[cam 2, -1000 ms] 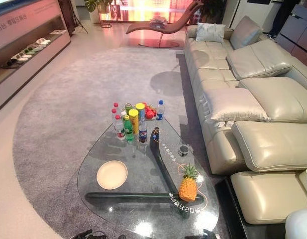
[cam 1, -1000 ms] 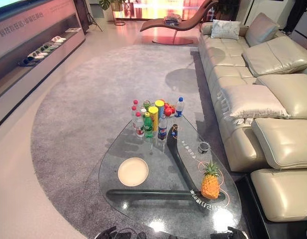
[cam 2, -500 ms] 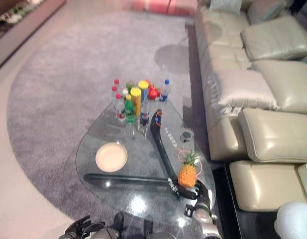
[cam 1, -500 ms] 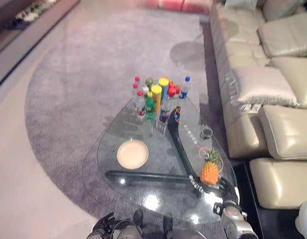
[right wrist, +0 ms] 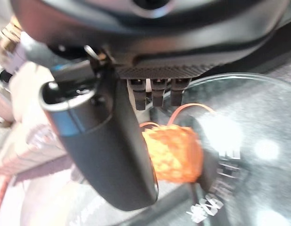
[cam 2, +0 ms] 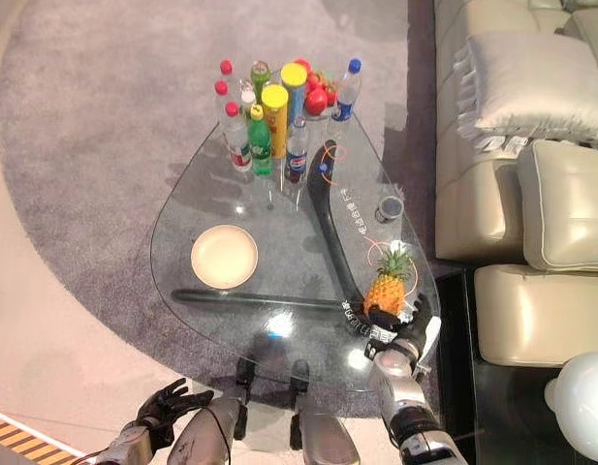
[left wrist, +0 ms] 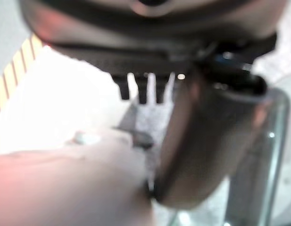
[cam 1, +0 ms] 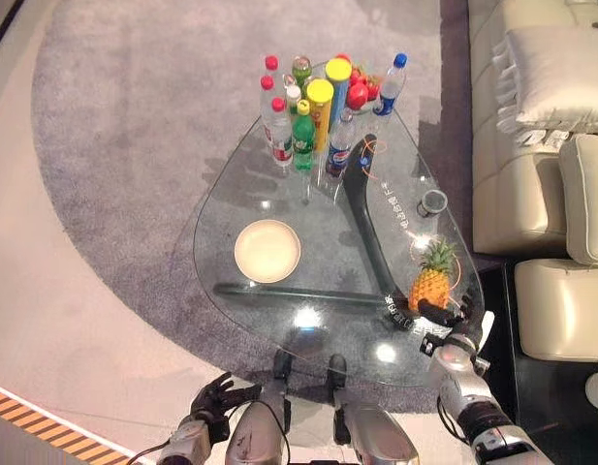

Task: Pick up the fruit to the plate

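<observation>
Right robot hand [cam 2: 407, 324] released, fingers spread just in front of the pineapple [cam 2: 385, 287] at the bench's [cam 2: 279, 339] near right edge. Pineapple upright, well apart from the plate [cam 2: 224, 257]. Left robot hand [cam 2: 168, 402] relaxed, low off the bench.

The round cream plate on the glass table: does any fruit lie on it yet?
No. The round cream plate is bare, while the orange pineapple stands apart by the right hand.
</observation>
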Tool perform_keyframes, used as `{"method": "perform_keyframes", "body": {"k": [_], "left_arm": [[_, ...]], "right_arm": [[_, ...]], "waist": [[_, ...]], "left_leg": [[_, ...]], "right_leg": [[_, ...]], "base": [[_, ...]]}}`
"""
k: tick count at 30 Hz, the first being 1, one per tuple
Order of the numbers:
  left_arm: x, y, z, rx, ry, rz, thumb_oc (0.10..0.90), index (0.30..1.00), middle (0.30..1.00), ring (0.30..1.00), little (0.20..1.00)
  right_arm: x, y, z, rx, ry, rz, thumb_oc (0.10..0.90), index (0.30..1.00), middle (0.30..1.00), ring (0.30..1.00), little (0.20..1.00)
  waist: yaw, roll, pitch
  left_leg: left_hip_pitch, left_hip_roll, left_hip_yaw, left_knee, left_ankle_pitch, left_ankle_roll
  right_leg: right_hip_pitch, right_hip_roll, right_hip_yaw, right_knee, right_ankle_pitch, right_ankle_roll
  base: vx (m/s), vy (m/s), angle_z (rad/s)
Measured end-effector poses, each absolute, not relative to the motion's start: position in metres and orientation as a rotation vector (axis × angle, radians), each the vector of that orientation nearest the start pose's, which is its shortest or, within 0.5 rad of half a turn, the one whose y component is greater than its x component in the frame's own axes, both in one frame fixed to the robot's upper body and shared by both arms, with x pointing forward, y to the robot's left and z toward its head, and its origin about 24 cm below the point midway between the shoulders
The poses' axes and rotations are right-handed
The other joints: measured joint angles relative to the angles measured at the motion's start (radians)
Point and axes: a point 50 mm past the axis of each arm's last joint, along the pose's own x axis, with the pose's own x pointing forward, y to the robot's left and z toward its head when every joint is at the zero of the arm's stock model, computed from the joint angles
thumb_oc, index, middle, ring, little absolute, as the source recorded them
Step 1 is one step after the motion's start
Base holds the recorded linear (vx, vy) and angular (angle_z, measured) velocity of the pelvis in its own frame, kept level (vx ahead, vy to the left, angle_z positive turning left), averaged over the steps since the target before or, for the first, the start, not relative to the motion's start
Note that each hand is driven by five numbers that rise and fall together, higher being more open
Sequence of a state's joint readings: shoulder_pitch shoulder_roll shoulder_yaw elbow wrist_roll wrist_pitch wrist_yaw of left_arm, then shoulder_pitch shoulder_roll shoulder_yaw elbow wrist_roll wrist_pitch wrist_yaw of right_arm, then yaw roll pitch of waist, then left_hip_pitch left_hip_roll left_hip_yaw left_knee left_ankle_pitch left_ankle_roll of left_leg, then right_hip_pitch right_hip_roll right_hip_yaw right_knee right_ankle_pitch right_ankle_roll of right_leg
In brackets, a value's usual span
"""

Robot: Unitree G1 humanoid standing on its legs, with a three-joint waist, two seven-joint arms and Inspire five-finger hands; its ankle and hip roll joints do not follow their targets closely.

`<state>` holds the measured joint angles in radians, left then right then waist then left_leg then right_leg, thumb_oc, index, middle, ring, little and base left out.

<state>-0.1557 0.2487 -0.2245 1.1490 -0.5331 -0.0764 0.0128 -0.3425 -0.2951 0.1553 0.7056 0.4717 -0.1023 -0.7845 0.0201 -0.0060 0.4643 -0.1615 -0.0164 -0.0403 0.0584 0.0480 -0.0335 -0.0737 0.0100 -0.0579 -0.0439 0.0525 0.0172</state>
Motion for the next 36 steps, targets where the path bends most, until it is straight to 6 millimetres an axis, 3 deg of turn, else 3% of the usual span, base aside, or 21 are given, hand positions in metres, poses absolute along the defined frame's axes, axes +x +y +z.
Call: {"method": "perform_keyframes", "body": {"k": [6,18,36], "left_arm": [[0.191,0.215,-0.126,-0.113,0.856,0.188,0.8,0.9,0.9,0.9,0.9],[0.204,0.209,-0.12,-0.158,0.821,0.179,0.8,0.9,0.9,0.9,0.9],[0.209,0.205,-0.117,-0.204,0.79,0.169,0.8,0.9,0.9,0.9,0.9]], "right_arm": [[0.314,-0.227,0.027,0.01,0.195,-0.873,0.8,0.9,0.9,0.9,0.9],[0.338,-0.217,0.059,0.029,0.143,-0.879,0.8,0.9,0.9,0.9,0.9],[0.335,-0.225,0.055,-0.062,0.218,-1.056,0.8,0.9,0.9,0.9,0.9]], "waist": [[0.004,0.027,0.048],[0.009,0.045,0.064],[0.006,0.054,0.067]], "left_leg": [[-0.059,-0.003,-0.003,0.038,0.001,0.0],[-0.16,-0.024,-0.002,0.081,0.012,0.007],[-0.226,-0.027,0.001,0.102,0.021,0.005]], "right_leg": [[-0.081,-0.005,-0.014,0.088,-0.026,0.002],[-0.266,-0.036,-0.007,0.313,-0.112,0.001],[-0.365,-0.036,0.011,0.393,-0.128,-0.006]], "base": [[-0.05,0.056,0.04],[-0.02,0.046,0.02],[0.0,0.011,-0.01]]}}
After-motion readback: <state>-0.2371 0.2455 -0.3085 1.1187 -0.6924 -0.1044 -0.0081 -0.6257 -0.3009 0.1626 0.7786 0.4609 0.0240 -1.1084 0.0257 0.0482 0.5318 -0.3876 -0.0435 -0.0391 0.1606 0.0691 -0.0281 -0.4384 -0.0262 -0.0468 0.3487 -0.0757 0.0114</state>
